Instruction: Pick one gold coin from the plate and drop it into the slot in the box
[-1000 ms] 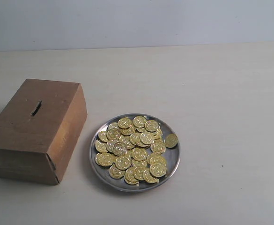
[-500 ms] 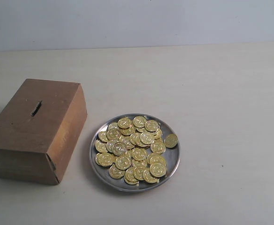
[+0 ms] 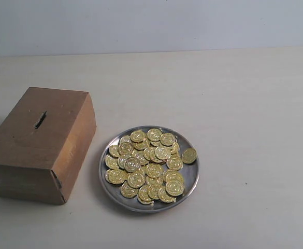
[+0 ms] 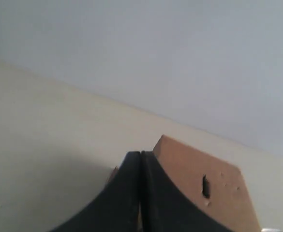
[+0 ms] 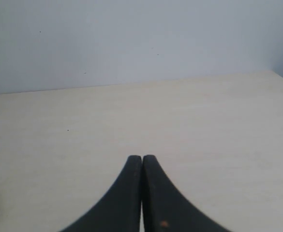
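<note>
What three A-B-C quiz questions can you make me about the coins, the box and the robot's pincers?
1. In the exterior view, the plate lies where from the box? A left; B right; C on top.
2. The coins are which colour? A gold; B red; C blue.
3. The left pincer and the right pincer are? A wide open; B shut, empty; C gripping coins.
Answers: 1 B, plate sits right of box. 2 A, they shine gold. 3 B, wrist views show both pressed closed.

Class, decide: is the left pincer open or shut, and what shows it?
Shut. The left pincer has its black fingers pressed together, no gap.
</note>
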`<state>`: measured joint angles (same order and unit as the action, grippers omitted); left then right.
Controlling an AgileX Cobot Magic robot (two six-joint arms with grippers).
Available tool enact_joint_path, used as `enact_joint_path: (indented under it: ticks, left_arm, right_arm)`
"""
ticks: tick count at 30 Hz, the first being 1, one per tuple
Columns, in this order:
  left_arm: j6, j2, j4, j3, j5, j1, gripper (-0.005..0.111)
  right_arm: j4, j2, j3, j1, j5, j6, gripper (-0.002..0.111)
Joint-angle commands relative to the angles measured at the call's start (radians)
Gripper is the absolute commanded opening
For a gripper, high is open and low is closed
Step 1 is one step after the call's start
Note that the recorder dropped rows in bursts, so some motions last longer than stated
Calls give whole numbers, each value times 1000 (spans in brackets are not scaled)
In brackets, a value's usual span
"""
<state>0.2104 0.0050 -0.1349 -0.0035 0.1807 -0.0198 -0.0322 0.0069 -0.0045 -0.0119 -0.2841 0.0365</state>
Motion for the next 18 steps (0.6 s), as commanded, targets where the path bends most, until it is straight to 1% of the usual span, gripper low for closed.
enact_joint_path:
  ticks: [1,4,8,10,18]
  left_arm:
    - [-78,-5,27,4,158,-8,1]
    - [-108,-5,27,4,168,11,1]
    - [-138,-5,27,4,169,69,1]
    - [-174,-5,27,4,169,85,1]
    - [-183,-5,25,4,171,87,1]
  right_arm:
    - [4,-7,4,0,-1,-7,0]
    - [4,-7,4,0,-1,-7,0]
    - [4,-7,4,0,-1,-7,0]
    - [4,-7,4,0,-1,-5,0]
    - [4,-7,4,0,-1,-7,0]
